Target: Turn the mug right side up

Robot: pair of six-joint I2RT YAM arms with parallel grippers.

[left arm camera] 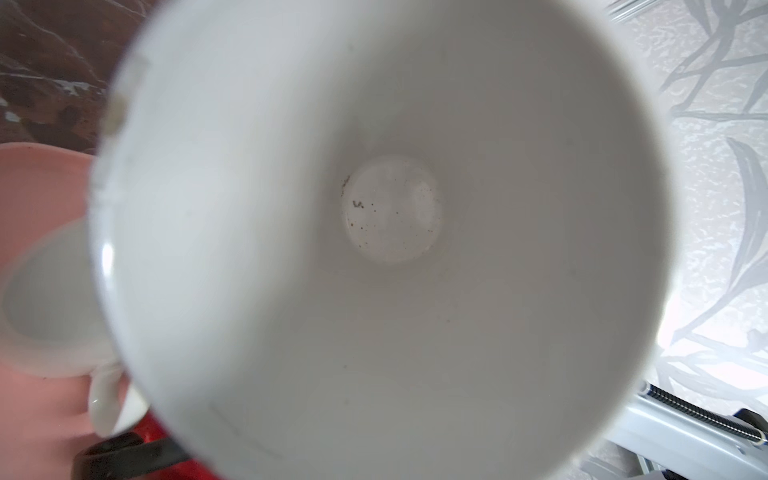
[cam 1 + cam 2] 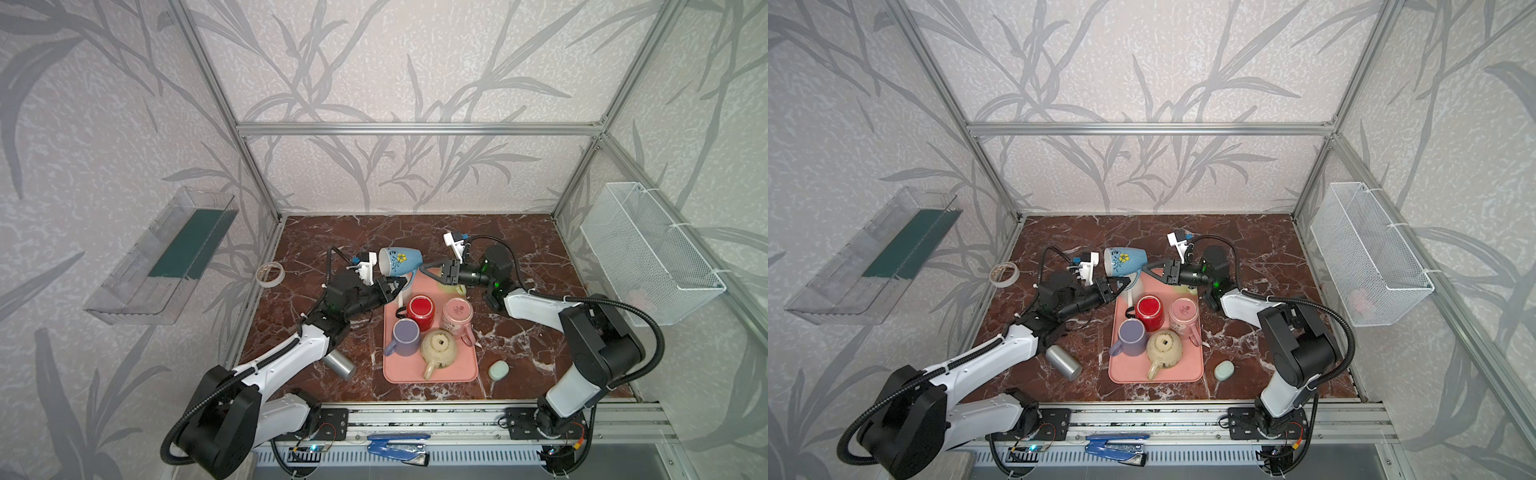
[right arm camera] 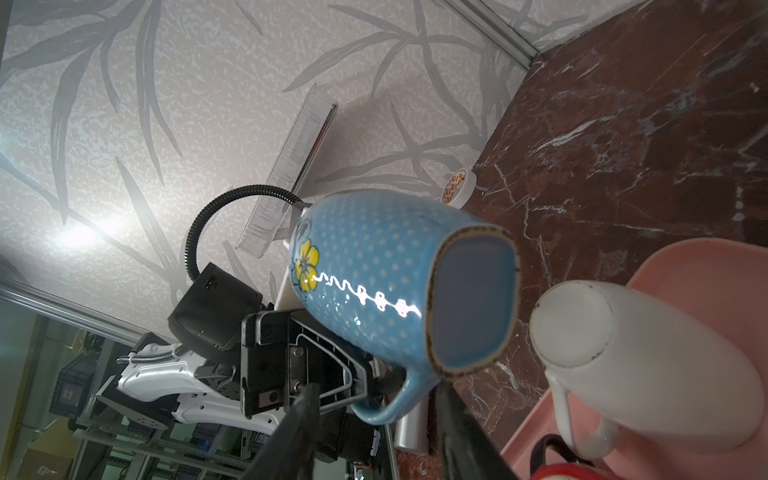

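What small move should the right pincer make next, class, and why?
Probably back the right pincer away: its jaws stand open beside the base of the blue mug, which lies sideways in the air, gripped near its handle by the left pincer.

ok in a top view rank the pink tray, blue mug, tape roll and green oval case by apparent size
1. pink tray, by far
2. blue mug, held up nearer the camera, which inflates it
3. tape roll
4. green oval case, slightly smaller
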